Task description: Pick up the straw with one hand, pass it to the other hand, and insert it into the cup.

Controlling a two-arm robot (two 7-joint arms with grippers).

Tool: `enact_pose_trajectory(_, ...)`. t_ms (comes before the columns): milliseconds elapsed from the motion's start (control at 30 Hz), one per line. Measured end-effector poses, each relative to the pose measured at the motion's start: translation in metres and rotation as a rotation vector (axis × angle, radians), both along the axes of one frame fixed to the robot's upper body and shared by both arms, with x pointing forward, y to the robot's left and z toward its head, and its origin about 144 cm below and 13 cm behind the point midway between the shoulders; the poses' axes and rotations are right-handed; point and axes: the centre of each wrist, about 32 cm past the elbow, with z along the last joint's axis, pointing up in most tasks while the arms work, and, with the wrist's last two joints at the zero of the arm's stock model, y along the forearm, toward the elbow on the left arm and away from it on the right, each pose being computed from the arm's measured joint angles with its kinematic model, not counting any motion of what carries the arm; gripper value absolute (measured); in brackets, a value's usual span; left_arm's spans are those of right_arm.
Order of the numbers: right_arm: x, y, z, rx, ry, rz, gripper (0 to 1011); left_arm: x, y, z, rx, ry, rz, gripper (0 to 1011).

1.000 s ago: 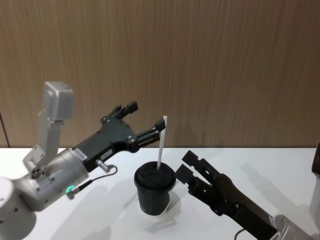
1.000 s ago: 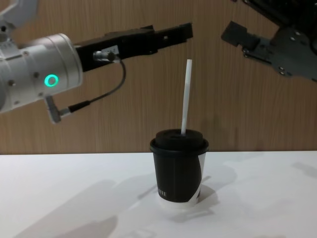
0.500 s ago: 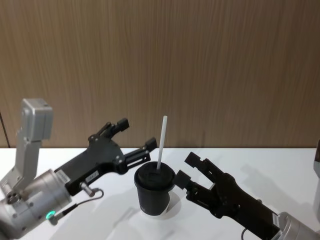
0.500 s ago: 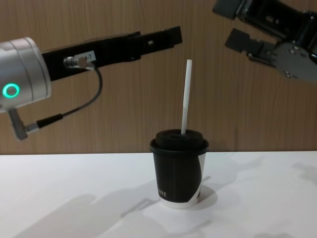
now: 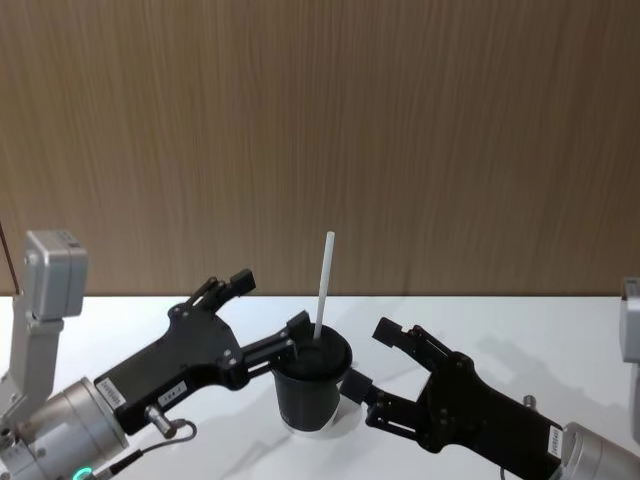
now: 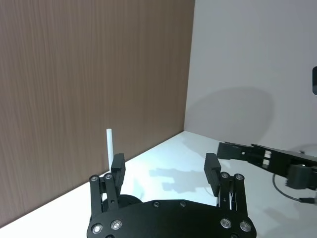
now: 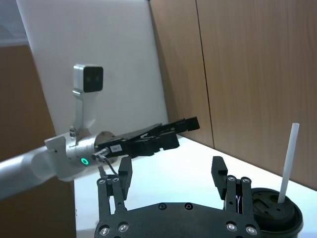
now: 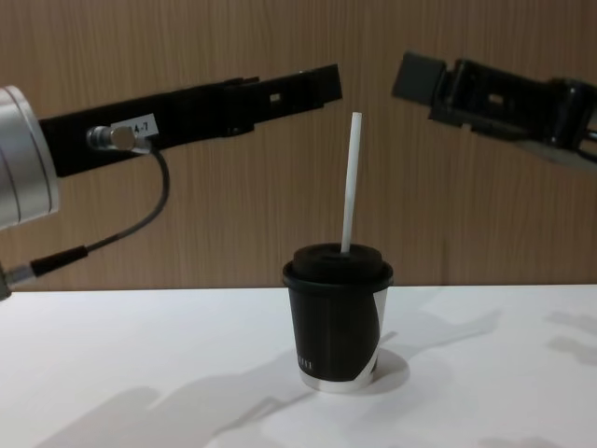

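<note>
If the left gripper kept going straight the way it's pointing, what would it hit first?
Probably the straw: the open left gripper points right across the cup, its near finger level with the upper straw. Depth is unclear, so it might pass beside.

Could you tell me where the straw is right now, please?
The straw stands nearly upright in the lid of the cup mid-table, between the open left gripper and open right gripper, touching neither.

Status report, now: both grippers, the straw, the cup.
Left gripper open, beside the cup. Right gripper open, opposite side. Straw upright through the lid, untouched. Nothing in the way.
</note>
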Motion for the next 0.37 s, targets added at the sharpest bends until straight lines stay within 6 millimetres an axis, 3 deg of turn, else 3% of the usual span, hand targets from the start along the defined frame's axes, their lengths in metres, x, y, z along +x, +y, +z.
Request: enact_pose_trajectory(367,0.0000,-0.0042,0.0031,-0.069,-0.031,-0.014,1001,-0.0097,0.0014,-0.0011,0.004,0.012,-0.004,1000)
